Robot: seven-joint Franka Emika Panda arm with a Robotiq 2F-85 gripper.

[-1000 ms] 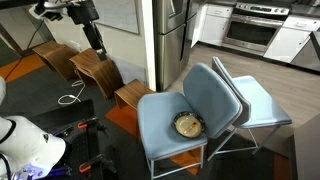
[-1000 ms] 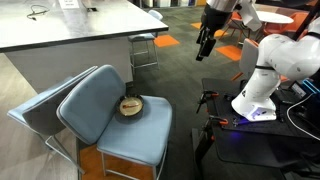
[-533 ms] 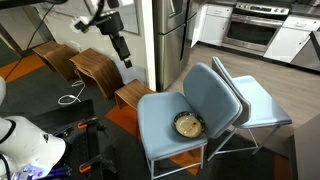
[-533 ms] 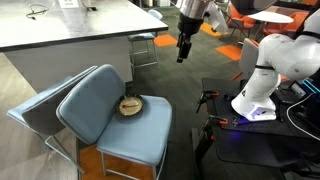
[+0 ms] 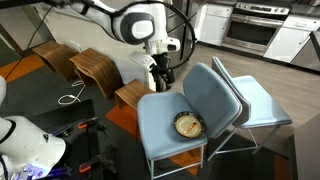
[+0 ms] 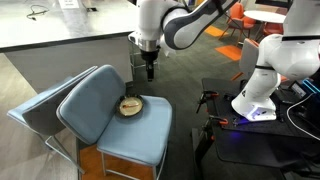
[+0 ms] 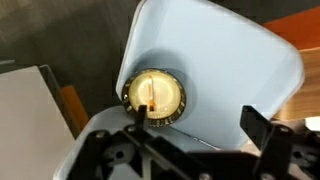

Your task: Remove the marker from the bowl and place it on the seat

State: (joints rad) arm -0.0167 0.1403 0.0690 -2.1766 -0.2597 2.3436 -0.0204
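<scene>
Your gripper [image 5: 162,82] hangs spread and empty above the seat [image 5: 158,128], at 11 o'clock from the bowl [image 5: 187,125]. The marker [image 7: 150,95] lies inside the bowl.

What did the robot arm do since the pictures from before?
The arm swung across toward the chair and came lower. Its gripper now hangs open above the seat, close to the bowl. It grabbed nothing. The bowl stayed put on the seat, with the marker lying inside.
</scene>
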